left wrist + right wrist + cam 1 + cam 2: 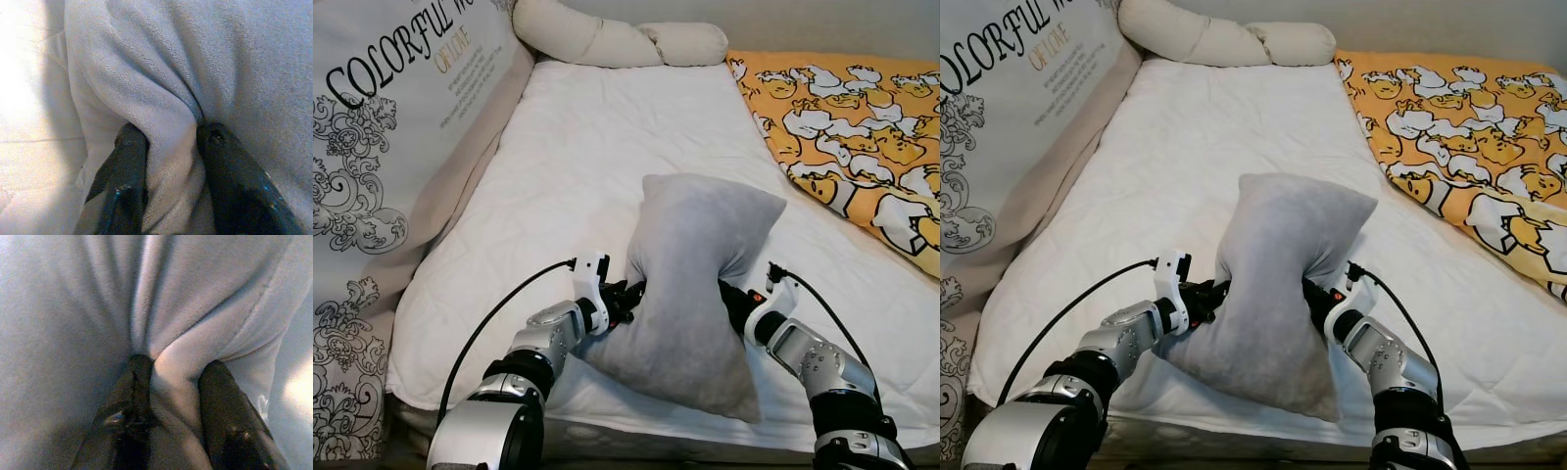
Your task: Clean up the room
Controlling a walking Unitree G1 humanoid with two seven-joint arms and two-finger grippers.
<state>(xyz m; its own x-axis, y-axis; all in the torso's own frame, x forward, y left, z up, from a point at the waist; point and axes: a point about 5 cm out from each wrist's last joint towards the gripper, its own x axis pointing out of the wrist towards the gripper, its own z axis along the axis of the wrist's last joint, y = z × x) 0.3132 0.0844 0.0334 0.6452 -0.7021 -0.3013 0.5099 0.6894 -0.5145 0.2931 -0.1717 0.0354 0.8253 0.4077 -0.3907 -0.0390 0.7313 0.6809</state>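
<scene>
I have the pillow [690, 284] pinched from both sides at its waist, held just inside the near edge of the mattress [578, 157]. The left gripper [628, 297] bites its left flank. In the left wrist view the two fingers [128, 171] are narrowed onto a fold of grey fleece between them. The right gripper [732, 299] does the same on the opposite flank, with its fingers [222, 396] closed around a bunched ridge of fabric. The pillow stands roughly upright, top corners flared, bottom corner drooping toward me just short of the mattress edge. I cannot tell whether that lower corner rests on the bed or hangs free.

Step in hand, as I judge it: carrying the pillow to its place on the bed. Pickup looks complete; placement is not yet done.

Next move calls for:
1. Moving both arms together so neither pinch tears loose, since each grip holds only a fold of soft cover.
2. Carrying the pillow forward over the mattress, probably toward the head end where the bolster [607, 39] lies.
3. Keeping it off the yellow duvet [852, 127] on the right and the printed cushion [391, 117] on the left.
4. Lowering it flat, then opening both grippers at once.
</scene>
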